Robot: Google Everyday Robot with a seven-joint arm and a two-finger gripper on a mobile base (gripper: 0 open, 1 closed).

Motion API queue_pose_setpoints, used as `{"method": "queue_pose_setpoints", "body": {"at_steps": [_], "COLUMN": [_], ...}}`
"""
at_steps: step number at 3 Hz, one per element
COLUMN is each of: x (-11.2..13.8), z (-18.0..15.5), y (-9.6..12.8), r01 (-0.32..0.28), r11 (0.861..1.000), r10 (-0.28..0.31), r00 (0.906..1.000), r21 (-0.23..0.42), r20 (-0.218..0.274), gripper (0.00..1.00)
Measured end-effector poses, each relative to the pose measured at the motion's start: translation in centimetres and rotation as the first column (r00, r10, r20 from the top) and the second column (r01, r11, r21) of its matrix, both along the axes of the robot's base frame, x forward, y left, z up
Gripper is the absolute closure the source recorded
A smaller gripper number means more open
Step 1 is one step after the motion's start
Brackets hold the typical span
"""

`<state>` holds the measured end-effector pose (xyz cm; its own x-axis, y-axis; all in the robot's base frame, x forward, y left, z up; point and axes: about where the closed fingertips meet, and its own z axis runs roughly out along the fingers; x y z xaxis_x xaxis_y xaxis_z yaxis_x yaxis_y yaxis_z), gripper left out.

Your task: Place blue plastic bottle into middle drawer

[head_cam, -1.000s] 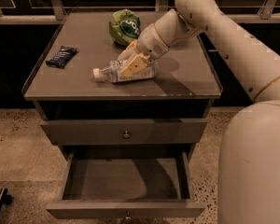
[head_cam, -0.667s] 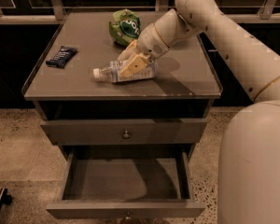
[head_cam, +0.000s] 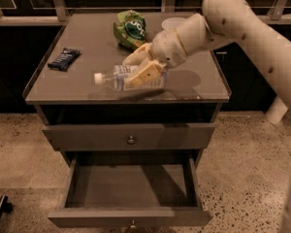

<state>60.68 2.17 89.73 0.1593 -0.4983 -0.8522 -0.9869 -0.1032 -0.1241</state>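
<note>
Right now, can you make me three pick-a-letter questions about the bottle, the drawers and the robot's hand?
1. Where is the blue plastic bottle? A floor; B cabinet top; C drawer.
2. How many drawers are open? A one; B two; C none.
3. The gripper is: A inside a drawer; B far from the bottle; C closed on the bottle.
Answers: B, it lies on the cabinet top; A, only the middle drawer is out; C, it grips the bottle's body.
</note>
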Motion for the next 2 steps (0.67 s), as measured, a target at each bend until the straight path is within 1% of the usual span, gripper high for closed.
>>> {"method": "queue_pose_setpoints", "body": {"at_steps": [1, 2], "x": [-5.2, -9.6], "z": [4.9, 5.9], "y": [-0.5, -1.7], "r01": [0.072, 0.174], "r11": [0.993, 0.975], "r10": [-0.080, -0.190], "r00": [0.9927, 0.9754], "r21": [0.091, 0.136], "r20": [0.090, 0.112], "gripper": [1.00, 1.00]}}
